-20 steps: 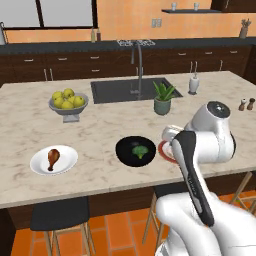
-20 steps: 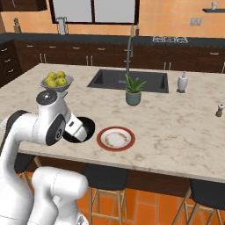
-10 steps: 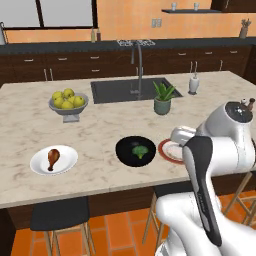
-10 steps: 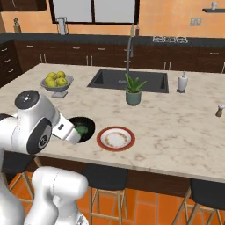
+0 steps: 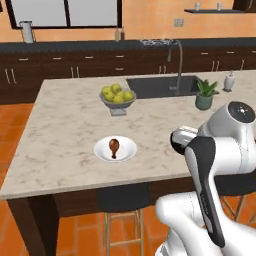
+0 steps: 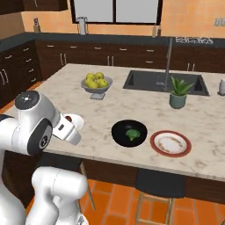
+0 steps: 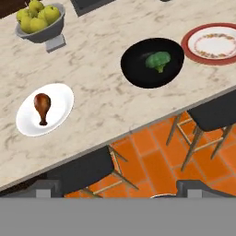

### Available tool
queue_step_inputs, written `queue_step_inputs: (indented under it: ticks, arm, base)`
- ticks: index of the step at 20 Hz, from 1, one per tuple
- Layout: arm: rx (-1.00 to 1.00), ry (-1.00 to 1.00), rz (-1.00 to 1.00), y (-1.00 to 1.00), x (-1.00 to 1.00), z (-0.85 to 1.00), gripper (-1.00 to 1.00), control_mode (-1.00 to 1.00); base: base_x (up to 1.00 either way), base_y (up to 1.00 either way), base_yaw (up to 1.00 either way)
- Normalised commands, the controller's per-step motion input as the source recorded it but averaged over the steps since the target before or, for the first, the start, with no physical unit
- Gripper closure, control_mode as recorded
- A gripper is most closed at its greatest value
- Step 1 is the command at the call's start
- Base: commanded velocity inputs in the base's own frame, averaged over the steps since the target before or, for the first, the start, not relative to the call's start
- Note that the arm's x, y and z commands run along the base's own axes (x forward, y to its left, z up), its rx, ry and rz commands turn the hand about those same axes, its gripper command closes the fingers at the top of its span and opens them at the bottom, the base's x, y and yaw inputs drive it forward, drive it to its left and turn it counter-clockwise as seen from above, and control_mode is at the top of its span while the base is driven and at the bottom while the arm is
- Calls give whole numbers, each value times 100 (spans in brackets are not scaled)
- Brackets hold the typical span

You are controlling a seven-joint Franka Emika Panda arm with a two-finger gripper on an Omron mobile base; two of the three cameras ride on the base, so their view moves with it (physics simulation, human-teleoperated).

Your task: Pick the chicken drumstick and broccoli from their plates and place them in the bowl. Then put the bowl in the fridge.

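Gripper (image 7: 118, 196) apparently open, empty; broccoli (image 7: 158, 61) in bowl (image 7: 138, 76), drumstick (image 7: 42, 107) on white plate (image 7: 62, 103).

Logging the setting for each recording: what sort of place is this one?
A rendered home kitchen, by the look of it. A marble-topped island has a sink set into it and stools tucked under its edge, dark cabinets line the back wall, and food sits out: a drumstick on a white plate.

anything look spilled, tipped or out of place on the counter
Nothing stands out. The broccoli sits inside the black bowl, the drumstick lies on its white plate, the red-rimmed plate is bare, and the apples are in their grey bowl.
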Motion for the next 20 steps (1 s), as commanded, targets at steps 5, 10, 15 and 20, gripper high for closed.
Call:
queue_step_inputs:
  ticks: [5, 10, 15, 20]
  arm:
    - [0, 0, 0, 0, 0, 0, -100, 100]
    - [0, 0, 0, 0, 0, 0, -100, 100]
    - [0, 1, 1, -6, 12, 0, -100, -100]
    - [0, 12, 8, -27, 96, -30, -100, -100]
  base:
    - [-5, 96, -1]
    - [68, 39, -1]
    - [55, -17, 1]
    - [0, 0, 0]
